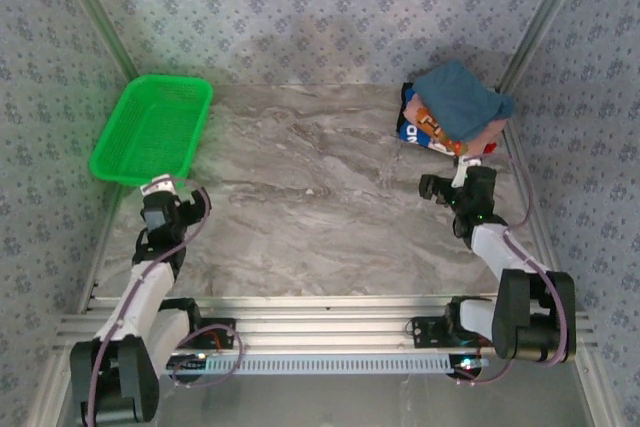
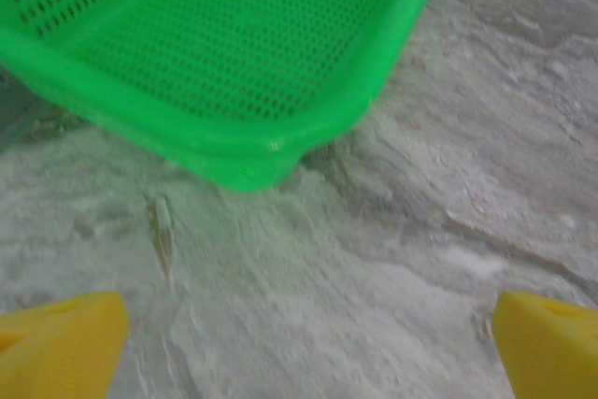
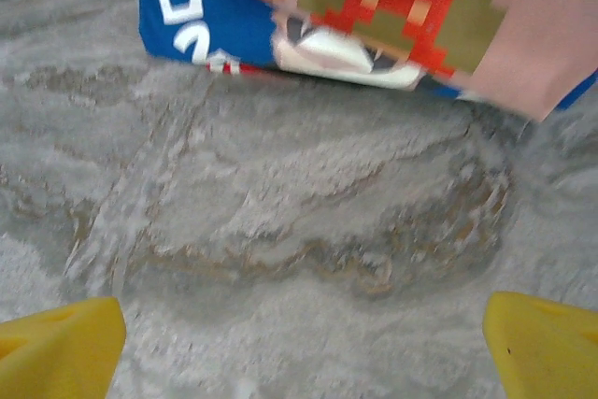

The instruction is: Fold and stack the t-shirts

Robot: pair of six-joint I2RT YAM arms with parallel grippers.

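While the teal t-shirt half-hides the pink t-shirt, left end effector and right end effector gape.

The clearest lettering is a few large white characters on the dark blue shirt, at eleven o'clock in the right wrist view, cut off and only partly readable.

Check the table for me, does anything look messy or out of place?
The t-shirts lie in a messy heap at the far right corner of the table: the teal shirt is crumpled on top of the pink shirt and the dark blue shirt. The green basket seems to overhang the left edge.
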